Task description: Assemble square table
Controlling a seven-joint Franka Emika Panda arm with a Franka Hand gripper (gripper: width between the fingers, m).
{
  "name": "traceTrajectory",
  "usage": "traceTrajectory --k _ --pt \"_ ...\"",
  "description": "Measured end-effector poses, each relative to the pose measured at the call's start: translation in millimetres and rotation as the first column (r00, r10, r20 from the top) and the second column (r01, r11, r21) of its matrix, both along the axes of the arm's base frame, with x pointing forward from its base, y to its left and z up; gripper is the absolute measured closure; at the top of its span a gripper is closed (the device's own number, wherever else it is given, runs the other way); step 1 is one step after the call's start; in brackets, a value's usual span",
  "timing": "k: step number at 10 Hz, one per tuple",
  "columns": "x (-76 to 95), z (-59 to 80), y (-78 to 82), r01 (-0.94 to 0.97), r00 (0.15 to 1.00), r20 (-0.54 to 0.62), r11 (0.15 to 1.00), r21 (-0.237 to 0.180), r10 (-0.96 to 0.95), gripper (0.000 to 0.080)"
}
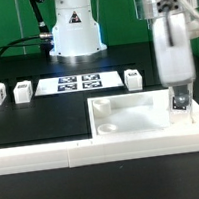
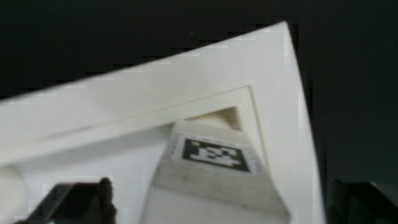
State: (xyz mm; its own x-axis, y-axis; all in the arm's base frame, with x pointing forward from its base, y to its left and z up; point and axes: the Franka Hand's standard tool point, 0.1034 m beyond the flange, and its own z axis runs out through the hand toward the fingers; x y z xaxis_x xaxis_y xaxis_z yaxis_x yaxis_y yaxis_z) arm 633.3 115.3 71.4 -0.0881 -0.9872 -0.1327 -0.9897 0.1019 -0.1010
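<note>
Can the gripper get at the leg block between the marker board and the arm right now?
Probably yes. That leg block lies alone on the black table, nothing against it, and the gripper is open. It straddles the leg standing in the tabletop corner, so it must lift first.

leg block stands between the spread fingers.
</note>
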Motion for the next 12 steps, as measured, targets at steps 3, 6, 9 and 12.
traceTrajectory --k 3,6,9,12 --pt "-0.4 -0.4 -0.1 -0.203 0.979 0.022 0.979 -0.026 0.204 0.0153" --pt "-1.1 -0.2 1.0 -0.561 0.824 0.027 0.821 -0.106 0.567 0.015" --pt "0.0 1.4 0.0 -0.783 0.608 0.009 0.602 -0.157 0.794 0.015" --pt "-0.1 1.3 0.3 -0.748 0.653 0.011 0.647 -0.149 0.758 0.041"
